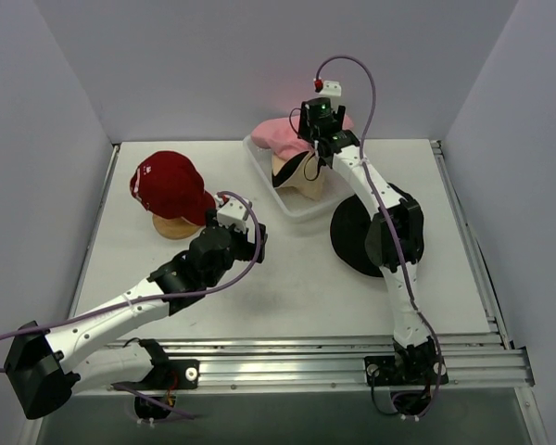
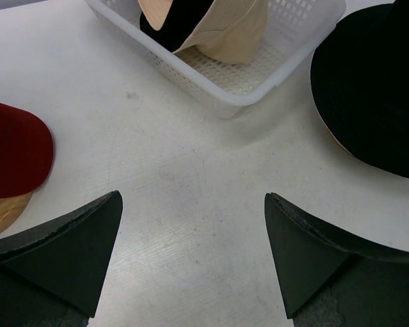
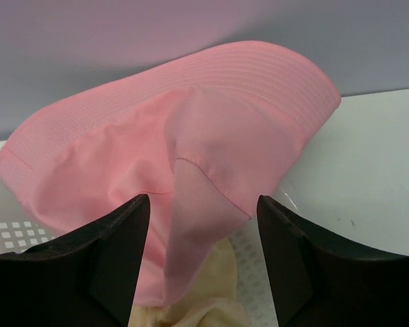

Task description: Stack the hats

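A pink hat (image 1: 280, 135) (image 3: 191, 122) lies on top of a tan hat (image 1: 302, 183) (image 3: 218, 300) (image 2: 232, 34) in the white mesh basket (image 1: 292, 206) (image 2: 218, 95). My right gripper (image 1: 308, 139) (image 3: 203, 204) hangs just over it, open, with a loose fold of pink fabric between the spread fingers. A red cap (image 1: 171, 185) (image 2: 13, 153) sits on a wooden stand (image 1: 174, 228) at the left. A black hat (image 1: 350, 234) (image 2: 375, 88) lies on the table at the right, partly behind the right arm. My left gripper (image 1: 250, 236) (image 2: 191, 204) is open and holds nothing, well above bare table.
Something black (image 2: 167, 30) shows under the tan hat inside the basket. Grey walls close in the table at the back and both sides. A metal rail runs along the near edge by the arm bases.
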Controlling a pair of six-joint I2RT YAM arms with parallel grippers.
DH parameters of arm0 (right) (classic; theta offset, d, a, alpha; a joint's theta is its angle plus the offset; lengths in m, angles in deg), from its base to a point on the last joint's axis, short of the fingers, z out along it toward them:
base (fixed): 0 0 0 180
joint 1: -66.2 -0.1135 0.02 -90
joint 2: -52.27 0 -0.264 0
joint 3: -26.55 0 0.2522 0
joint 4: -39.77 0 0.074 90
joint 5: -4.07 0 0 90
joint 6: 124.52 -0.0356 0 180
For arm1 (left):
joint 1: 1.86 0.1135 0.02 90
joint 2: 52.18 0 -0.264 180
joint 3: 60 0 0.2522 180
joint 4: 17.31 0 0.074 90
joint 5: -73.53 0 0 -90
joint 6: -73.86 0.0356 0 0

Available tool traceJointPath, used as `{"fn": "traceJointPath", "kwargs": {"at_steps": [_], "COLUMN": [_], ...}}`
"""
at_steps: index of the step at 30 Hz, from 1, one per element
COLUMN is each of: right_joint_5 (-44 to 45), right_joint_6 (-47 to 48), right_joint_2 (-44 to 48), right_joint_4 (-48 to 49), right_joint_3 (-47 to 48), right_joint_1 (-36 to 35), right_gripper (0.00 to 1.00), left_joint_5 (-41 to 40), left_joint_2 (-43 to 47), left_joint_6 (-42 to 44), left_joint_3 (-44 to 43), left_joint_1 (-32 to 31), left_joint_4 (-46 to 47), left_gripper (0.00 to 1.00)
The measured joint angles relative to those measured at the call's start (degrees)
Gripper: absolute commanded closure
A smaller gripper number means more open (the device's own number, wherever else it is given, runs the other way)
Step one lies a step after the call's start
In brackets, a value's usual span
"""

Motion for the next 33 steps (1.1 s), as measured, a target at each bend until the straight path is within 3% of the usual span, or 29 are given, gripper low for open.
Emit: {"fn": "traceJointPath", "kwargs": {"at_steps": [5,7,8,9,11,12,18,22,27,33], "right_joint_5": [-1.29,-1.29,-1.18,-1.03,-0.2,0.39,3.8,1.38,-4.83,-9.9], "right_joint_6": [2.29,2.99,3.5,4.17,5.79,6.71,13.99,17.18,21.97,23.39], "right_joint_2": [-3.13,-3.82,-4.17,-4.39,-4.5,-4.52,-3.91,0.81,16.9,33.27], "right_joint_4": [0.79,0.81,0.81,0.9,0.87,0.85,1.22,0.85,2.12,1.09], "right_joint_3": [1.22,1.25,1.25,1.27,1.31,1.46,4.9,4.26,-4.31,-6.8], "right_joint_1": [0.39,0.39,0.42,0.44,0.42,0.42,-0.31,-1.57,-5.88,-15.21], "right_gripper": [0.42,0.48,0.57,0.78,0.97,1.0,1.0,1.0,1.0,1.0], "left_joint_5": [-0.02,-0.04,-0.04,-0.04,-0.02,0.0,0.26,1.03,2.91,5.7], "left_joint_2": [-0.09,-0.26,-0.35,-0.39,-0.52,-0.59,-0.61,0.0,3.23,5.46], "left_joint_6": [0.0,0.0,0.0,0.0,0.0,0.0,0.07,-0.09,-1.53,-3.28], "left_joint_3": [0.0,0.0,0.0,0.0,0.0,0.0,0.0,0.0,-1.68,-13.86], "left_joint_1": [0.0,0.0,0.0,0.0,0.0,0.0,0.0,0.0,0.0,0.02], "left_joint_4": [0.02,0.0,0.0,0.02,0.02,0.04,0.17,0.15,-1.86,-12.48], "left_gripper": [0.06,0.06,0.06,0.06,0.06,0.06,0.02,0.02,0.01,0.0]}}
